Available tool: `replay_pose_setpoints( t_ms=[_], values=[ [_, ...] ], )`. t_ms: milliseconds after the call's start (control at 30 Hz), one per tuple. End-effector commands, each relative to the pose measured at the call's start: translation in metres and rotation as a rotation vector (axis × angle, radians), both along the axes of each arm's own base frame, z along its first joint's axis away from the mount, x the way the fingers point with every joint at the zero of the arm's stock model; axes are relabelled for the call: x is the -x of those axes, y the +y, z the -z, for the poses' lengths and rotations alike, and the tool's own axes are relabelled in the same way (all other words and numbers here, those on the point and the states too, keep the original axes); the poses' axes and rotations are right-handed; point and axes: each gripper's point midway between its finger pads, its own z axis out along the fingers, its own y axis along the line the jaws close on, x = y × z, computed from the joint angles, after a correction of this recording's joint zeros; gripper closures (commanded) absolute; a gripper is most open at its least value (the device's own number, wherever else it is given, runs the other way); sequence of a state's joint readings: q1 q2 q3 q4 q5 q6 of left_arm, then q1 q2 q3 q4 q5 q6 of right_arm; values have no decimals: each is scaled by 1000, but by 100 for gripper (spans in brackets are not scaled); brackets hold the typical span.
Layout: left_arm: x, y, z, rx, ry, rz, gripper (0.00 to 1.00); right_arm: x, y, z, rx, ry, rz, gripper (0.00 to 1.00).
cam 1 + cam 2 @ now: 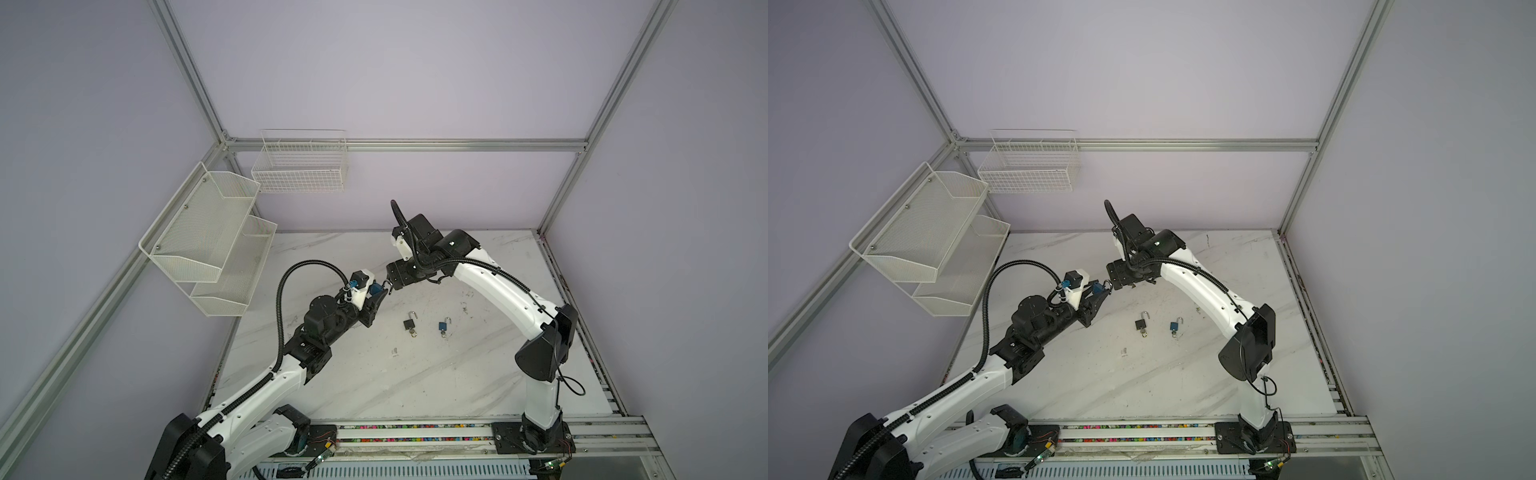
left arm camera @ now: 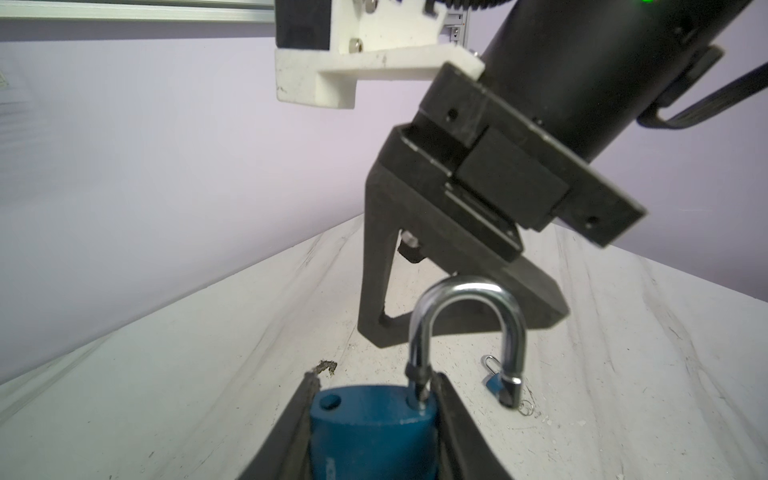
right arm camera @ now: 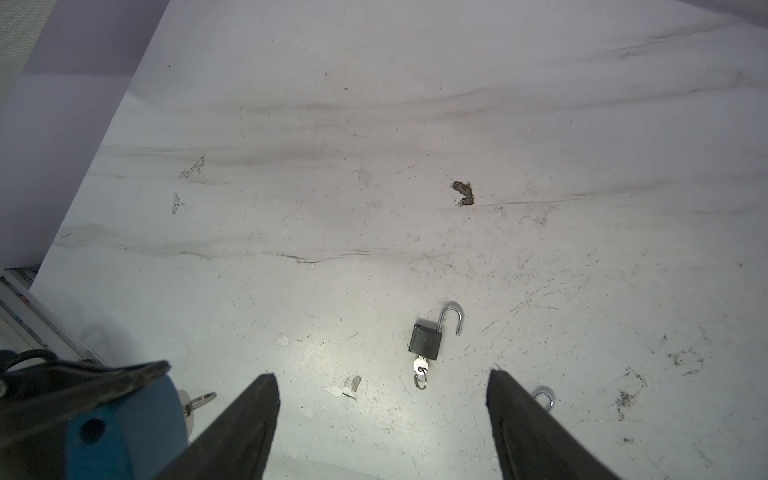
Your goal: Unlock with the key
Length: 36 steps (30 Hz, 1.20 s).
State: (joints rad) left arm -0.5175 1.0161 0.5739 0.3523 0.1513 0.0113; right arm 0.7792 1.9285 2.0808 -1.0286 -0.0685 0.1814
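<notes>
My left gripper [image 2: 376, 380] is shut on the body of a blue padlock [image 2: 370, 428] and holds it above the table. The padlock's steel shackle [image 2: 469, 291] is swung out, with its free leg beside the body and one hole bare. A key [image 3: 195, 403] with a ring sticks out of the padlock's underside. My right gripper [image 3: 382, 374] stands open just beside the shackle end, with nothing between its fingers. In both top views the two grippers nearly meet at the blue padlock [image 1: 376, 287] [image 1: 1098, 287].
A black padlock [image 1: 410, 325] with an open shackle and a key in it lies on the marble table [image 1: 374, 386]. A small blue padlock [image 1: 443, 326] with its key lies to its right. White mesh shelves [image 1: 208, 241] and a wire basket [image 1: 299, 166] hang on the walls at the left.
</notes>
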Motion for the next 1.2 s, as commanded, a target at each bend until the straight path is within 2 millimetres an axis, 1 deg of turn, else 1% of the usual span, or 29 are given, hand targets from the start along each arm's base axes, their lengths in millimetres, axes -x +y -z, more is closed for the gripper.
replay_pose_setpoints(
  t_ms=[0, 100, 167, 267, 300, 367, 467, 533, 633, 833, 900, 933, 1067, 1167],
  values=[
    [-2, 2, -10, 35, -46, -14, 100, -3, -24, -22, 27, -75, 52, 17],
    [-9, 12, -12, 55, 5, -87, 100, -11, -41, -27, 27, -99, 114, 16],
    [-15, 21, -11, 81, 65, -155, 100, -20, -56, -34, 19, -138, 179, 16],
    [-20, 28, -4, 132, 205, -232, 100, -28, -74, -43, -22, -193, 257, 14],
    [-21, 29, 2, 138, 262, -250, 100, -32, -79, -42, -42, -210, 284, 13],
    [-21, 30, 11, 143, 368, -301, 100, -35, -91, -36, -72, -217, 334, 12],
    [-18, 30, 32, 157, 531, -376, 100, -38, -104, -23, -140, -216, 395, 11],
    [-15, 29, 49, 161, 632, -421, 100, -35, -108, -17, -194, -217, 416, 11],
    [-12, 22, 73, 149, 752, -448, 100, -31, -112, -3, -269, -213, 445, 10],
    [-8, 12, 124, 60, 928, -499, 100, -26, -112, 28, -339, -165, 457, 10],
    [-6, 9, 135, 33, 968, -509, 100, -25, -114, 36, -348, -158, 465, 10],
    [-6, 8, 152, -1, 1005, -524, 100, -24, -114, 40, -356, -152, 466, 10],
    [-5, 6, 176, -46, 1060, -552, 100, -24, -113, 54, -366, -129, 465, 10],
    [-4, 7, 191, -84, 1092, -573, 100, -26, -116, 60, -361, -123, 470, 10]
  ],
)
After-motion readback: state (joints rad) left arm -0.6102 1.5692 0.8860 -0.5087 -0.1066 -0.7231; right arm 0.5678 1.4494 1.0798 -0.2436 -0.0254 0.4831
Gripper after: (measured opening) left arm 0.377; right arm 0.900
